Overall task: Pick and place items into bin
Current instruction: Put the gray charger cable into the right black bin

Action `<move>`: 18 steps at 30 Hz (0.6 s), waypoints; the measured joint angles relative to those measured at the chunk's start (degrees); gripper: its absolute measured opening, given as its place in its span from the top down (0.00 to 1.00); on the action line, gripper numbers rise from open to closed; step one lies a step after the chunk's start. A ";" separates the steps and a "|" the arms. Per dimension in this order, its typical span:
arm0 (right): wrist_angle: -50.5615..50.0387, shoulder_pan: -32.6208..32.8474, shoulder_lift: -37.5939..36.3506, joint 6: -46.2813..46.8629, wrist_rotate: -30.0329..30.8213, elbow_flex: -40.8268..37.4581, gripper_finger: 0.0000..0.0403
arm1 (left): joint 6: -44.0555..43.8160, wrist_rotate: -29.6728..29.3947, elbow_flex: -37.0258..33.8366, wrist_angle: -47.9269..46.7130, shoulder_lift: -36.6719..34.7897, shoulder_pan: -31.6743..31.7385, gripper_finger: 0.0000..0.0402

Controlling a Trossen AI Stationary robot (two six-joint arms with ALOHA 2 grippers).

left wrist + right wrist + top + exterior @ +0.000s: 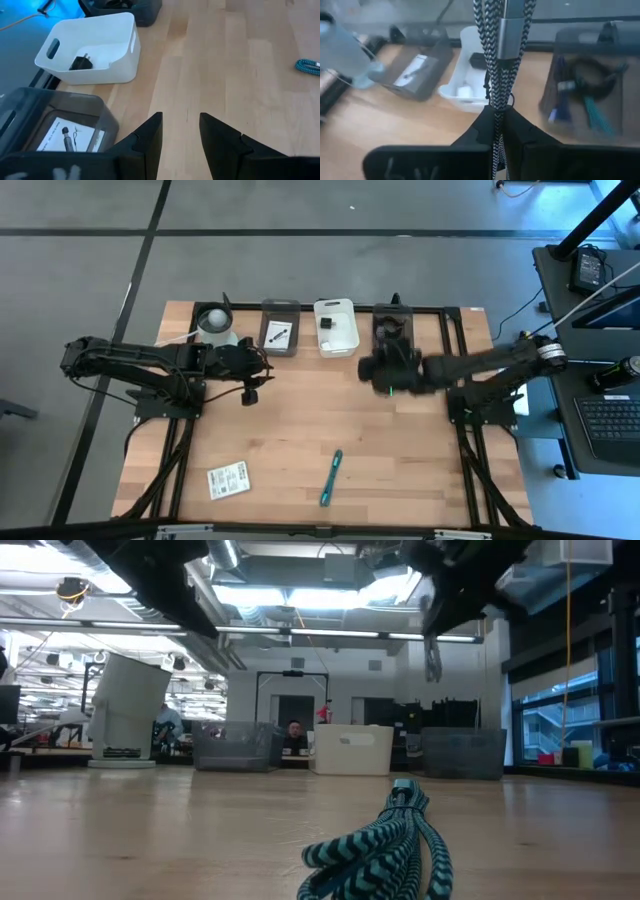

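My right gripper (495, 112) is shut on a black-and-white braided cable (492, 60) with a grey metal plug. It hovers over the table just on the near side of the dark bin (393, 323). In the low view the cable (432, 652) dangles high above the wood. My left gripper (180, 132) is open and holds nothing, above the table near the grey bin (280, 327). A teal braided cable (331, 477) and a white printed card (228, 480) lie flat near the table's near edge. My right gripper pinches the braided cable's bundled strands (495, 102) between its two fingers, several strands side by side. The fingers come from above, pointing down at a steep slant. The cable hangs below them, lifted clear of the table, with the grey plug (509, 35) sticking up above the fingers.
Three bins stand along the far edge: the grey bin (60, 125) with a card and a pen-like item, a white bin (100, 45) with a black plug, and the dark bin (590, 95) with cables. A white cup with a ball (215, 325) stands left of them.
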 joint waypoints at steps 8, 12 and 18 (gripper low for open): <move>12.79 -28.48 -5.75 -33.49 -27.68 0.00 0.96 | 0.94 -4.42 0.00 -0.04 0.00 0.00 0.69; 13.03 -41.25 -4.78 -38.91 -42.82 0.00 0.96 | 0.94 -9.39 0.00 0.07 0.00 0.02 0.69; 12.85 -51.01 0.26 -45.74 -55.79 0.03 0.96 | -2.10 -14.56 0.00 0.11 0.00 0.02 0.69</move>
